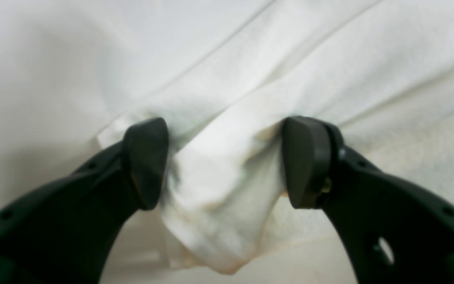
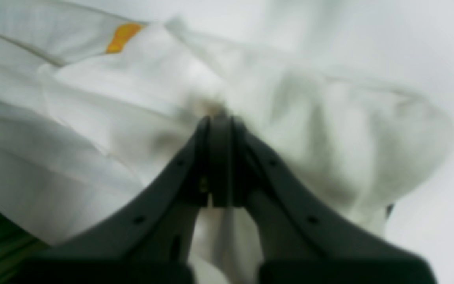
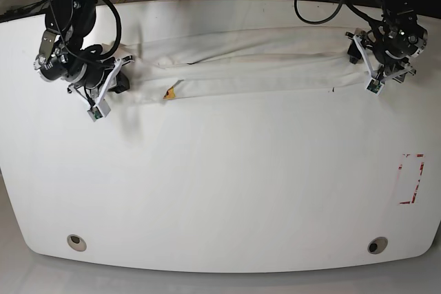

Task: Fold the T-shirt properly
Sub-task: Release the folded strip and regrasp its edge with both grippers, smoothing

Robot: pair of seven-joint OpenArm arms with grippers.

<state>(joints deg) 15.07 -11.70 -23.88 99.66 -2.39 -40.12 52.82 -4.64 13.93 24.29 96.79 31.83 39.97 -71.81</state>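
The white T-shirt (image 3: 248, 63) lies folded into a long strip across the far part of the table. An orange patch of print (image 2: 122, 37) shows at its left end. My right gripper (image 2: 219, 122), on the left in the base view (image 3: 122, 79), is shut on that end of the T-shirt (image 2: 132, 90), with cloth bunched around its tips. At the strip's other end, my left gripper (image 1: 226, 161) (image 3: 362, 56) stands open. A thick bunch of the T-shirt (image 1: 227, 98) fills the gap between its pads.
The white table (image 3: 241, 184) stretches toward me from the strip. A red-marked rectangle (image 3: 412, 178) sits near its right edge. Two round holes (image 3: 76, 242) (image 3: 376, 245) lie close to the front edge. Cables hang behind the far edge.
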